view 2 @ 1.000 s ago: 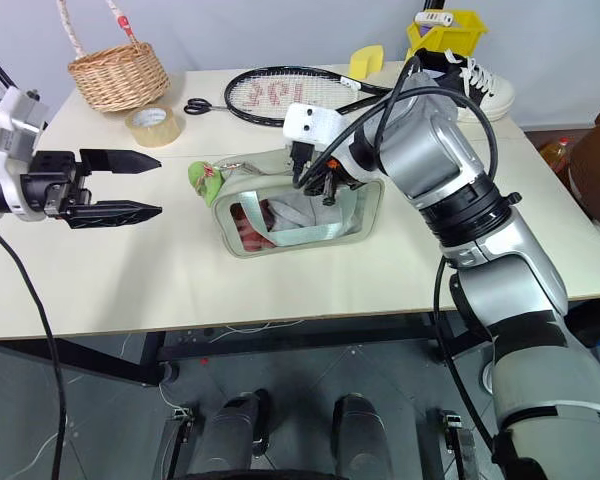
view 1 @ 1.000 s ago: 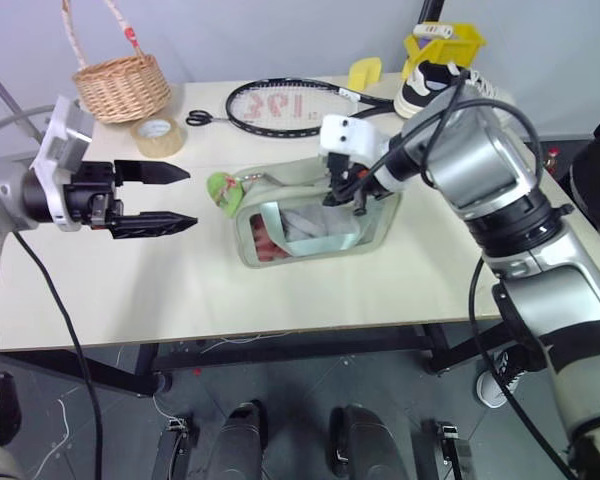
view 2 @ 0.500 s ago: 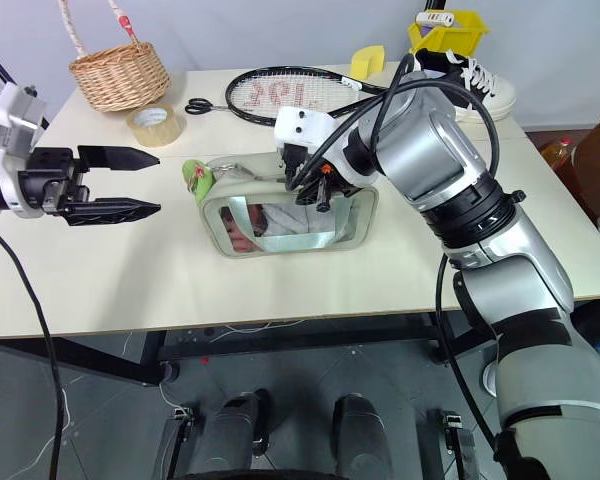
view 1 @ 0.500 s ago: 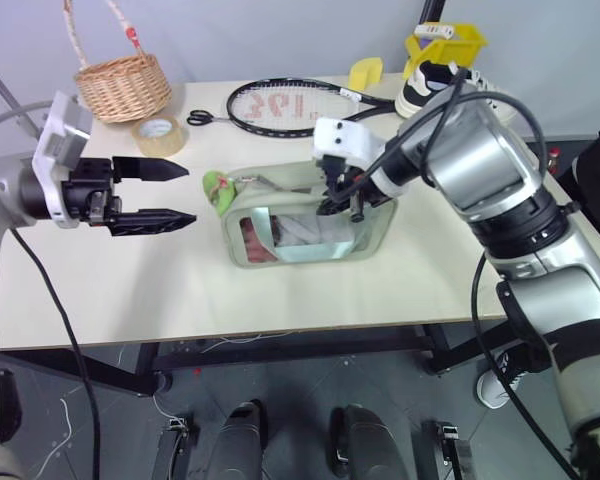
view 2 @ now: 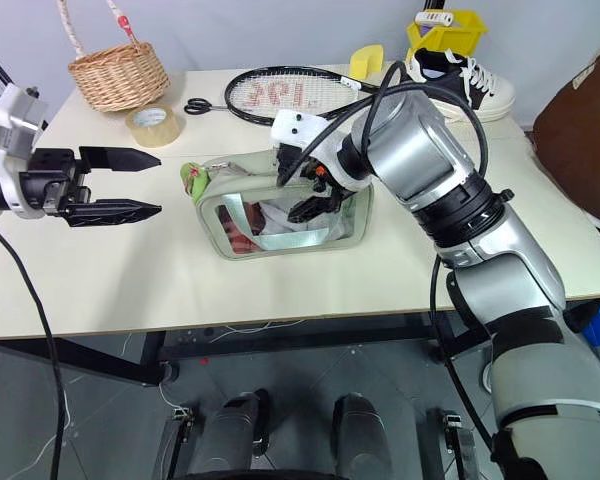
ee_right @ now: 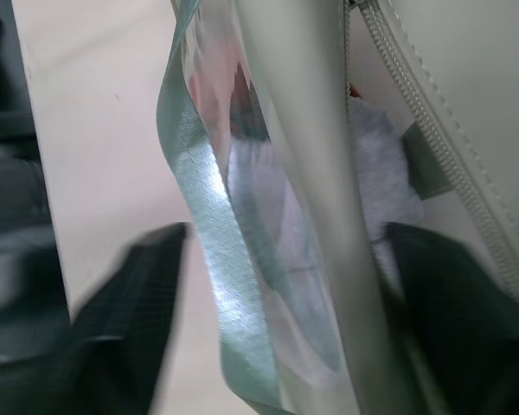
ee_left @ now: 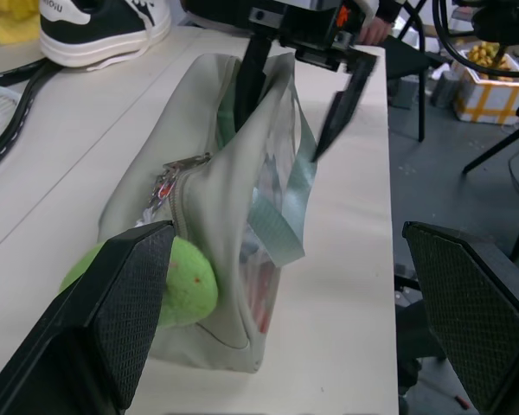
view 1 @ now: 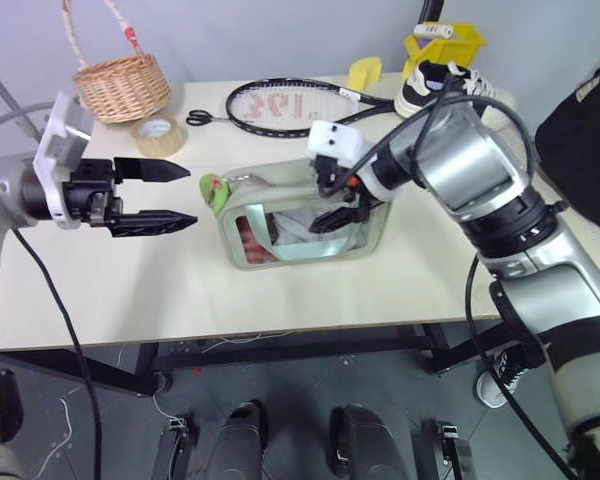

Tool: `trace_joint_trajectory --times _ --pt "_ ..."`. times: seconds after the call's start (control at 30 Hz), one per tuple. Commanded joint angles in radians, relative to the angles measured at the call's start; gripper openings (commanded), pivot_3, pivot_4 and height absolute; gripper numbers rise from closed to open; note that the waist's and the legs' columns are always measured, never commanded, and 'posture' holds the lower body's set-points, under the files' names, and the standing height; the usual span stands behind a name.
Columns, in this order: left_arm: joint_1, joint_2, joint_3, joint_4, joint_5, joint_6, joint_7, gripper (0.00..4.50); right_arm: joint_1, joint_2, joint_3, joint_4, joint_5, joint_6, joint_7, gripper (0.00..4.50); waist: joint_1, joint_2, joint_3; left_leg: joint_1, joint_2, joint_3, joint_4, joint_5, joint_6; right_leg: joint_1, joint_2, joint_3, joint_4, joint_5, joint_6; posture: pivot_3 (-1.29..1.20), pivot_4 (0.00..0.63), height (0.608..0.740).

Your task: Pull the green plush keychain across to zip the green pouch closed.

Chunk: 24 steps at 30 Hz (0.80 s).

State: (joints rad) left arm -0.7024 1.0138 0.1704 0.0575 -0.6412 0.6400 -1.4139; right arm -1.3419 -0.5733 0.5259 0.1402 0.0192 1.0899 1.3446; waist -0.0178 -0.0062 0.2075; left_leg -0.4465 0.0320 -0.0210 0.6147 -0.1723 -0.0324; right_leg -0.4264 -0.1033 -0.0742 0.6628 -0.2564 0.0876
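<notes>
Part of the green plush keychain (ee_left: 189, 285) is masked behind one left finger (ee_left: 125, 303). The green pouch (ee_right: 303, 147) is cut off by the frame between the blurred right fingers (ee_right: 138, 328). Its contents cannot be identified.

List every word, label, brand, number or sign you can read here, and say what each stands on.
Racket: red marks printed on the strings, too blurred to read.
White label in the yellow bin: dark print, too small to read.
Tape roll: no readable print.
Pouch, keychain, shoe, basket: no text visible.
</notes>
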Motion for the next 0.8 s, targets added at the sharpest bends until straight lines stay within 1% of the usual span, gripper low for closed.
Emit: trace_joint_trajectory --times 0.03,0.13,0.2,0.23,0.3,0.33,0.4,0.43,0.47,0.5,0.6,0.63,0.8 --pt "-0.020 0.009 0.006 -0.014 -0.001 -0.013 -0.004 4.50 -0.068 -0.076 -0.081 -0.039 0.052 -0.003 0.036 4.46 0.005 0.000 0.000 0.000 0.000 0.000 0.000 0.000 0.000 0.000 0.000 0.000 0.000 0.000 0.000 0.00 0.150 0.738" --pt "-0.021 0.010 0.006 -0.011 -0.001 -0.012 -0.007 4.50 -0.052 -0.161 -0.108 -0.063 0.072 -0.060 0.061 4.46 0.008 -0.001 0.000 -0.001 0.000 0.000 0.001 0.000 0.000 0.000 0.000 0.000 -0.001 0.000 0.000 0.00 0.150 0.738" --pt "-0.021 0.010 0.007 -0.006 0.000 -0.011 -0.006 4.50 -0.002 -0.229 -0.118 -0.083 0.071 -0.131 0.076 4.46 0.006 -0.001 0.000 -0.001 0.000 0.000 0.001 0.000 0.000 0.000 0.000 0.000 -0.001 0.000 0.000 0.00 0.150 0.738" --pt "-0.021 0.011 0.007 -0.003 0.003 -0.014 -0.005 4.50 0.033 -0.260 -0.120 -0.085 0.056 -0.205 0.072 4.46 0.005 -0.001 0.000 0.000 0.000 0.000 0.001 0.000 0.000 0.000 0.000 0.000 -0.001 0.000 0.000 0.00 0.150 0.738" --pt "-0.019 0.013 0.008 0.002 0.005 -0.017 -0.006 4.50 0.078 -0.288 -0.123 -0.083 0.042 -0.282 0.059 4.46 0.003 -0.001 -0.001 0.000 0.000 0.001 0.000 0.000 0.000 0.000 0.000 0.000 -0.001 0.000 0.000 0.00 0.150 0.738" --pt "-0.021 0.011 0.007 0.003 0.005 -0.017 -0.005 4.50 0.106 -0.287 -0.125 -0.072 0.039 -0.310 0.046 4.23 0.001 -0.001 -0.001 0.000 0.000 0.001 0.000 0.000 0.000 0.000 0.000 0.001 -0.001 0.000 0.000 0.00 0.150 0.738" --pt "-0.023 0.009 0.006 0.003 0.005 -0.016 -0.003 4.50 0.141 -0.280 -0.126 -0.055 0.031 -0.344 0.031 3.62 -0.006 -0.001 0.000 0.001 0.000 0.003 0.000 0.000 0.000 0.000 0.000 0.003 0.000 0.000 0.000 0.00 0.150 0.738" --pt "-0.025 0.006 0.004 0.001 0.005 -0.015 -0.002 4.50 0.152 -0.270 -0.125 -0.041 0.022 -0.360 0.017 3.09 -0.007 -0.001 0.000 0.002 0.001 0.003 -0.001 0.000 0.000 -0.001 0.001 0.004 0.000 0.000 0.000 0.00 0.150 0.738" --pt "-0.026 0.005 0.003 -0.002 0.004 -0.014 -0.001 4.50 0.157 -0.263 -0.127 -0.034 0.018 -0.365 0.007 2.65 -0.008 -0.001 0.000 0.002 0.001 0.004 -0.001 0.000 0.000 -0.001 0.001 0.005 0.001 0.000 0.000 0.00 0.150 0.738" --pt "-0.028 0.003 0.002 -0.003 0.004 -0.014 0.001 4.50 0.159 -0.254 -0.135 -0.029 0.017 -0.362 -0.006 2.05 -0.007 -0.001 0.000 0.002 0.001 0.004 -0.001 0.000 0.000 -0.001 0.001 0.006 0.001 0.000 0.000 0.00 0.150 0.738" --pt "-0.026 0.003 0.003 -0.004 0.005 -0.014 0.001 4.50 0.162 -0.248 -0.155 -0.047 0.031 -0.340 -0.016 0.49 -0.002 -0.001 0.000 0.002 0.001 0.005 0.000 0.000 0.000 -0.002 0.001 0.006 0.001 0.000 0.000 0.00 0.150 0.738" --pt "-0.025 0.002 0.002 -0.002 0.007 -0.015 0.002 4.50 0.164 -0.251 -0.159 -0.060 0.037 -0.331 -0.014 0.06 -0.001 -0.001 0.000 0.002 0.001 0.005 0.000 0.000 0.000 -0.002 0.001 0.007 0.000 0.000 0.000 0.00 0.150 0.738" --pt "-0.020 -0.001 -0.013 0.039 0.044 -0.039 0.006 4.50 0.160 -0.270 -0.158 -0.103 0.051 -0.272 0.000 0.06 0.004 -0.001 0.000 0.002 0.001 0.006 0.000 0.000 0.000 -0.002 0.001 0.007 0.000 0.000 0.000 0.00 0.150 0.738"
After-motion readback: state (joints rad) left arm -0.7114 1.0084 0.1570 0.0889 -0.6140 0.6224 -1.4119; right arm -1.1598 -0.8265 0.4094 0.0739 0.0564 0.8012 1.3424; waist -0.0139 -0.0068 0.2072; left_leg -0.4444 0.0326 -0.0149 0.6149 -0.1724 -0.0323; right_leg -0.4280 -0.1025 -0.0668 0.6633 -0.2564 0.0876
